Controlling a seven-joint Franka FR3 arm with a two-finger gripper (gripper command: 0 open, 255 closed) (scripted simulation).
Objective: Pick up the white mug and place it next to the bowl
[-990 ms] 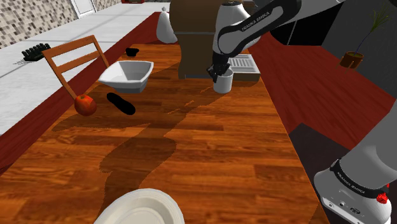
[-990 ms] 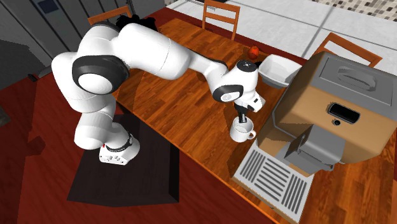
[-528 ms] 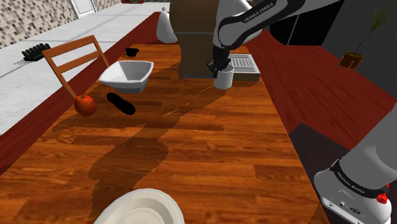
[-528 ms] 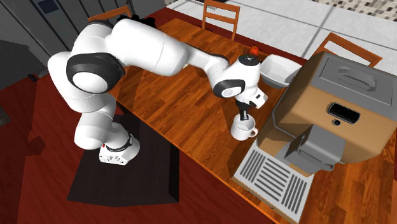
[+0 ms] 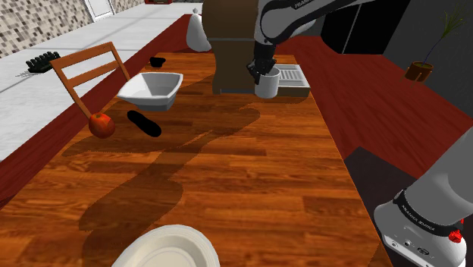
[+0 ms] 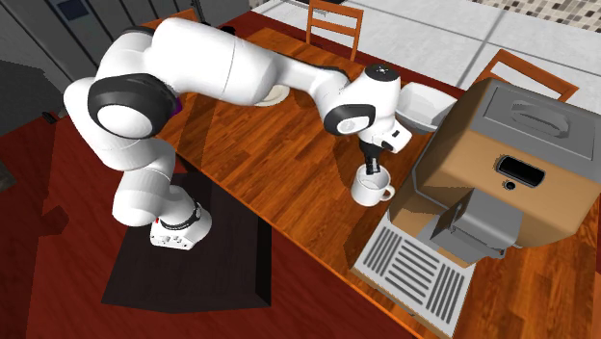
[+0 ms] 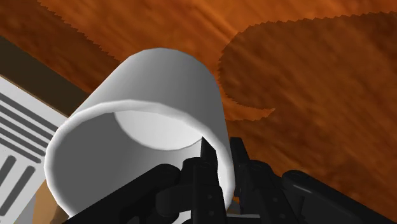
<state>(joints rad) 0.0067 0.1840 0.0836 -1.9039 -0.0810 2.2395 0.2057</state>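
Wood-plank tabletop [image 5: 227,174] carries a brown box-shaped coffee machine [image 6: 501,144] with a grey slotted drip tray [image 6: 414,270]. Plain white cylindrical mug [image 6: 370,188] sits just in front of the coffee machine, beside the tray's corner; can't tell if its base touches the table. Two-finger gripper [image 6: 374,166] with black fingers comes down from above, jaws closed on the mug's rim wall, one finger inside, one outside, clear in the wrist view. White squarish bowl [image 5: 151,87] lies well apart from the mug, off the coffee machine's other side. Red apple [image 5: 101,124] is further from the coffee machine than the bowl.
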